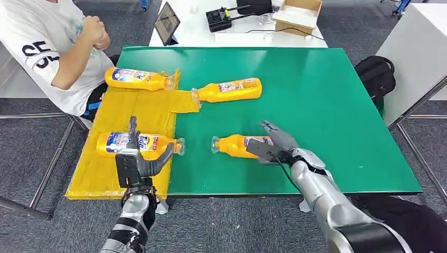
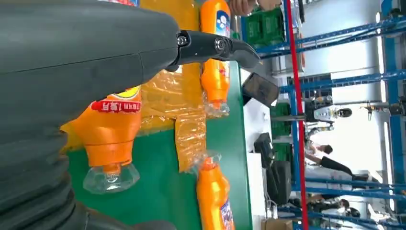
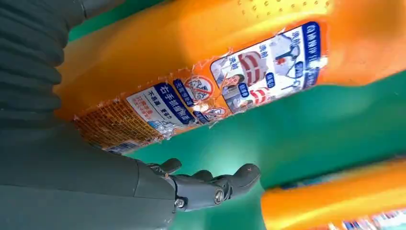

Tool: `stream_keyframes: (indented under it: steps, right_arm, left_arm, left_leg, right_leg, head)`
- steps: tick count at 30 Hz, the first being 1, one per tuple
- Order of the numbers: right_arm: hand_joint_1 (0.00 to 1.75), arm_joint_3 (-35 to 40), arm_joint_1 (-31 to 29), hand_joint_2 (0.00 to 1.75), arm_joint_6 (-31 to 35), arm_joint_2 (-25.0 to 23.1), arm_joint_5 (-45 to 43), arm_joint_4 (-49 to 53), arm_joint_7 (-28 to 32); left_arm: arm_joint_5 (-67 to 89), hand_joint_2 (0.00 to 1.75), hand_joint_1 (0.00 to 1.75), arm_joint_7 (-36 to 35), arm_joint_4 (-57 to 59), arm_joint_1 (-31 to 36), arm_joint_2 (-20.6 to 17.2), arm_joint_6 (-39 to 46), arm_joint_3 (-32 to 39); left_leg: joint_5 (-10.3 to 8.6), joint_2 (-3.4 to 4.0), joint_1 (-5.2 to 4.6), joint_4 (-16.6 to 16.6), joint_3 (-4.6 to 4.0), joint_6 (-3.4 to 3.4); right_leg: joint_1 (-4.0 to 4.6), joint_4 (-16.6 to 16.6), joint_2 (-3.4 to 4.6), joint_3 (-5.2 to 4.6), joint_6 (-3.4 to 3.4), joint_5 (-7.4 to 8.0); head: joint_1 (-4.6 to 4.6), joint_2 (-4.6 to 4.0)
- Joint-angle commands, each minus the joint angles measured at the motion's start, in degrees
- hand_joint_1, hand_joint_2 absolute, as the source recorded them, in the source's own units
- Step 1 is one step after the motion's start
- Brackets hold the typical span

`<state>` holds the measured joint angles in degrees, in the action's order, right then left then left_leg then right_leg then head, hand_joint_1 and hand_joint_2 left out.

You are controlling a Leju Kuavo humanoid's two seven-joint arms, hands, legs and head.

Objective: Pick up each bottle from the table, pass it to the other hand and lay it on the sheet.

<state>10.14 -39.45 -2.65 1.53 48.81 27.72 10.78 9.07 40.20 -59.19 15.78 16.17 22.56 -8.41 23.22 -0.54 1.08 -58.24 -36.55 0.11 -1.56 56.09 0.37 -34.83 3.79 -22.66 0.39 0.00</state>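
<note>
Bottle [image 1: 240,145] lies against open right hand [image 1: 272,143].

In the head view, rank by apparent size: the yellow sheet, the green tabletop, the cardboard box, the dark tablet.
Largest to smallest:
1. green tabletop
2. yellow sheet
3. cardboard box, cut off by the frame's edge
4. dark tablet
The box and tablet lie farther away, so their true sizes are unsure.
</note>
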Motion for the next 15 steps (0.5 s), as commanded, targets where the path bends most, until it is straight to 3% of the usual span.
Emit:
stream_keyframes:
  steps: [1, 2, 3, 4, 9, 15]
  right_arm:
    - [0.09, 2.5, -8.7, 1.75, -9.0, 3.5, -0.1, -10.9, -4.4]
    - [0.33, 2.5, -8.7, 1.75, -9.7, 3.6, -0.3, -11.1, -4.5]
    - [1.15, 2.2, -8.2, 1.75, -10.6, 3.9, -0.8, -11.3, -4.3]
    - [1.36, 2.2, -7.6, 1.75, -11.7, 4.6, -1.1, -11.5, -3.8]
    - [1.61, 2.7, -5.5, 1.75, -12.9, 6.0, -1.4, -11.7, -2.7]
    - [1.69, 3.7, -5.1, 1.75, -15.5, 7.3, -1.4, -11.8, -2.3]
  left_arm:
    - [-0.9, 1.75, 0.00, -0.2, 8.9, 4.8, 0.8, -1.6, -0.3]
    - [-1.0, 1.75, 0.00, -0.2, 9.3, 5.0, 0.9, -1.8, -0.3]
    - [-1.1, 1.75, 0.00, -0.2, 9.7, 5.3, 1.0, -2.2, -0.4]
    - [-1.2, 1.75, 0.00, -0.2, 10.1, 5.6, 1.2, -2.6, -0.5]
    - [-1.5, 1.75, 0.00, -0.2, 11.5, 6.2, 1.4, -3.0, -0.8]
    - [-1.7, 1.75, 0.00, -0.2, 12.3, 6.5, 1.6, -3.6, -1.1]
  left_leg:
    - [0.00, -0.09, -0.01, 0.0, 0.07, 0.07]
    - [-0.04, -0.08, -0.01, 0.0, 0.05, 0.10]
    - [-0.01, -0.08, -0.01, 0.0, 0.12, 0.12]
    - [-0.01, -0.09, 0.00, 0.0, 0.10, 0.11]
    - [-0.03, -0.20, -0.02, 0.0, 0.10, 0.09]
    - [-0.01, -0.22, -0.01, 0.0, 0.16, 0.11]
  right_leg:
    - [0.03, 0.0, -0.16, 0.12, -0.14, -0.04]
    - [0.01, 0.0, -0.13, 0.11, -0.09, -0.02]
    - [0.03, 0.0, -0.17, 0.19, -0.16, -0.04]
    - [0.02, 0.0, -0.15, 0.18, -0.10, -0.02]
    - [0.02, -0.1, -0.23, 0.22, -0.04, -0.02]
    - [0.05, -0.1, -0.28, 0.28, -0.10, -0.04]
  head:
    - [0.02, 0.00]
    - [0.02, 0.00]
    - [0.00, 0.00]
    - [0.02, 0.00]
    - [-0.02, 0.00]
    - [0.00, 0.00]
